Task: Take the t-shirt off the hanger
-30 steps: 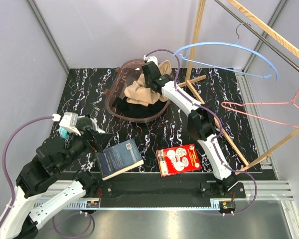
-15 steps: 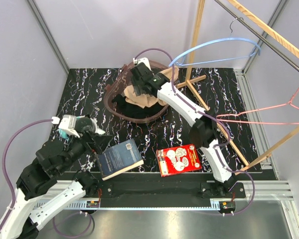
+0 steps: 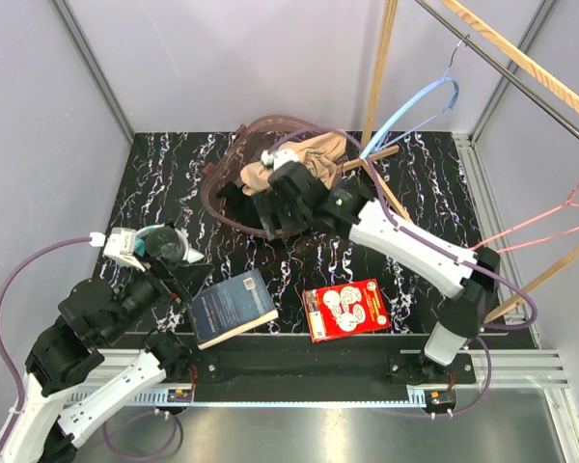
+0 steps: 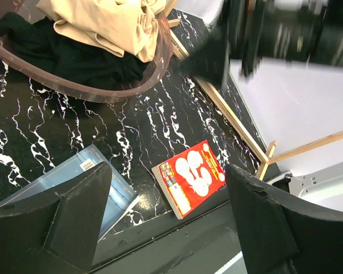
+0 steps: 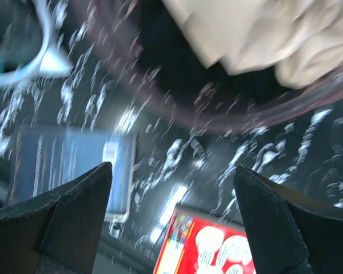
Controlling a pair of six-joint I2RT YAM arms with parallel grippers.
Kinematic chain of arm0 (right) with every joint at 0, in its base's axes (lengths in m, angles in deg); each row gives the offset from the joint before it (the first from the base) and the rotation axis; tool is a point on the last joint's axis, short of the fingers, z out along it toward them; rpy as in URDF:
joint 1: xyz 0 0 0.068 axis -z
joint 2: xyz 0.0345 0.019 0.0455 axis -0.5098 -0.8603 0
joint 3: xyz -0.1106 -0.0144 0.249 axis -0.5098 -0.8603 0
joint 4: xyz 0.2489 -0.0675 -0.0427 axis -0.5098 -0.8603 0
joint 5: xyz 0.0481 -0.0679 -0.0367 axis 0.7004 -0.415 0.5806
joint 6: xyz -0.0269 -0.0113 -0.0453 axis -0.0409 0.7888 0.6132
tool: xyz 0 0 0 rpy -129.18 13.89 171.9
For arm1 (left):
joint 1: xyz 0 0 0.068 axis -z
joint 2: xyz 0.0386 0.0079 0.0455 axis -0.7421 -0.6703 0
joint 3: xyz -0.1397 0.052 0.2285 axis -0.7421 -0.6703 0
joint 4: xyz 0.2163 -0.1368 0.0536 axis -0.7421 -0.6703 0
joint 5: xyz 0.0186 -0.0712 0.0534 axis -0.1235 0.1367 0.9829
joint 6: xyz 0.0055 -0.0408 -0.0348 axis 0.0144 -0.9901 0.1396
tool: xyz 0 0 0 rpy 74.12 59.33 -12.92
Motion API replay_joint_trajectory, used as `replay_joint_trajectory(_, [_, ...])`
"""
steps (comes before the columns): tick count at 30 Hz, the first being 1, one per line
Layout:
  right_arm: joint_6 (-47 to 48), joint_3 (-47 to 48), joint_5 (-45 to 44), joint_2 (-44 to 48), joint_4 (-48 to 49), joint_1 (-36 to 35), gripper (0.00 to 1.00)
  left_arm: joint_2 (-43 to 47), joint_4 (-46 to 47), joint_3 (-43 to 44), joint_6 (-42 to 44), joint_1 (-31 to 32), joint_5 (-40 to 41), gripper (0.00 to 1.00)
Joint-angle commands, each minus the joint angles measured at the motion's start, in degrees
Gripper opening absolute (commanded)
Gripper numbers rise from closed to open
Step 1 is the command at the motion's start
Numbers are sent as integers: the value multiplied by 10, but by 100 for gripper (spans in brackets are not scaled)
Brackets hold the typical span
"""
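The beige t-shirt (image 3: 317, 149) lay crumpled in the basket (image 3: 210, 191) — light, limp cloth, likely best pinched at a raised fold. Both pairs of jaws stood apart, empty.

The picture is blurred by motion. The end effector (image 5: 172, 171) stands wide apart, with nothing between its two dark fingers (image 5: 74, 211). Ahead of it, a brownish basket rim (image 5: 217, 123) curves across the black marbled table (image 5: 308, 148), holding a beige garment (image 5: 263, 34) over dark cloth (image 5: 177, 63). A red book (image 5: 211, 245) lies between the fingers, and a blue book (image 5: 68, 154) lies just beyond one fingertip.
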Motion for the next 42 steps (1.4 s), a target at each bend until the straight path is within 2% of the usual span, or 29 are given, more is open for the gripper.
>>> replay_joint_trajectory(1, [-16, -114, 170, 77, 90, -21, 94, 6, 26, -6, -9, 0, -13, 84])
replay_joint_trajectory(9, [12, -267, 315, 111, 165, -21, 96, 5, 35, -18, -19, -1, -20, 84])
replay_joint_trajectory(15, [-12, -376, 327, 137, 251, -21, 95, 3, 35, -17, -20, -1, -25, 84])
replay_joint_trajectory(19, [-49, -475, 284, 216, 348, -21, 96, 1, 41, -38, -23, -1, -35, 84])
replay_joint_trajectory(21, [-60, -526, 259, 245, 368, -21, 99, 1, 47, -53, -28, -1, -39, 84])
replay_joint_trajectory(24, [-83, -598, 196, 338, 403, -21, 100, 5, 78, -89, -41, -1, -60, 84])
replay_joint_trajectory(30, [-198, -760, 78, 529, 496, -21, 100, 14, 219, -205, -77, -1, -127, 84])
replay_joint_trajectory(37, [-293, -880, 22, 710, 454, -21, 100, 72, 359, -367, -128, -1, -179, 83])
replay_joint_trajectory(42, [-330, -929, 1, 838, 396, -21, 100, 162, 383, -451, -147, -1, -180, 83])
